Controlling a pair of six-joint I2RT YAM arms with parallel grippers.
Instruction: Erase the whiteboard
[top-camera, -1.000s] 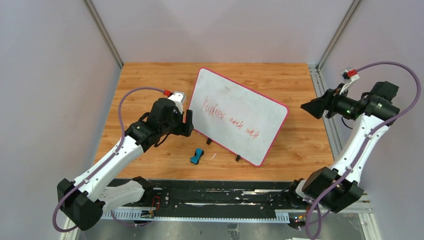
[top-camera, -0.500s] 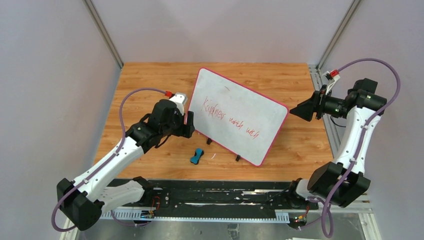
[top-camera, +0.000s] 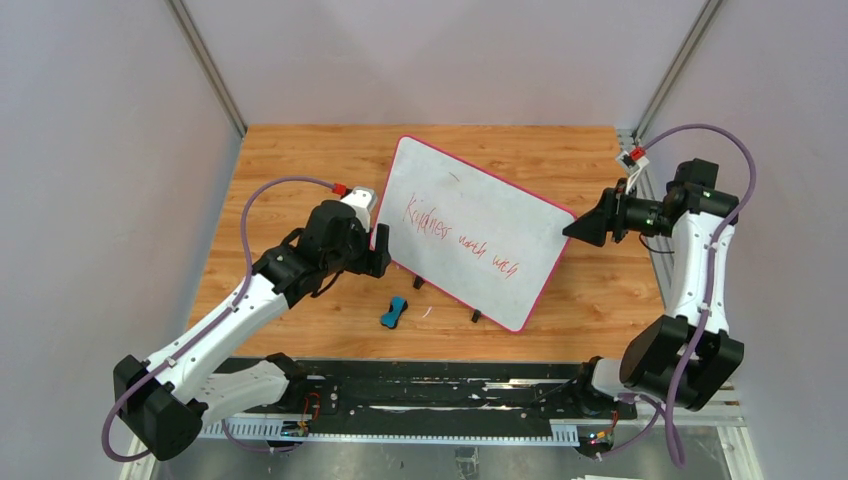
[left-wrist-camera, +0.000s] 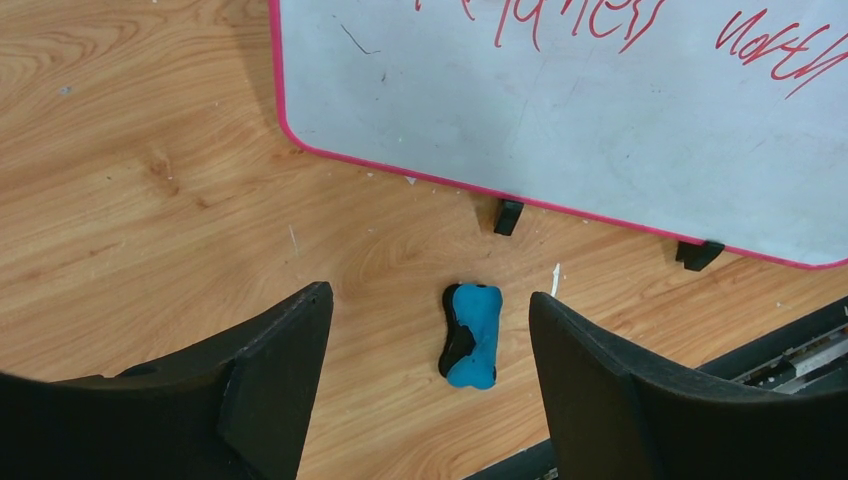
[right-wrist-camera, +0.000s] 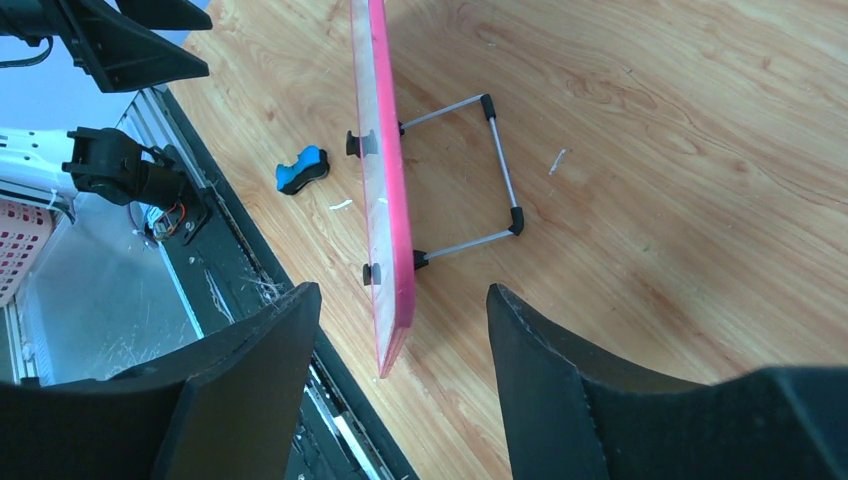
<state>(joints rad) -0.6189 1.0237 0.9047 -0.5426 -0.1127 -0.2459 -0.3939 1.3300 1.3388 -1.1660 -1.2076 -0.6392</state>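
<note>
One whiteboard (top-camera: 470, 225), one eraser (top-camera: 394, 312), left hand (left-wrist-camera: 430, 296), right hand (right-wrist-camera: 400, 290), both spread.

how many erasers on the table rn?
1. The eraser lies on the table just in front of the whiteboard, by its lower edge. The board stands tilted, but the right wrist view shows no other one behind it.

We see bright, even, diffuse light in all views; shadows beneath the whiteboard (top-camera: 470, 225) are soft and faint. The table (left-wrist-camera: 150, 200) grain is crisp in both wrist views.
</note>
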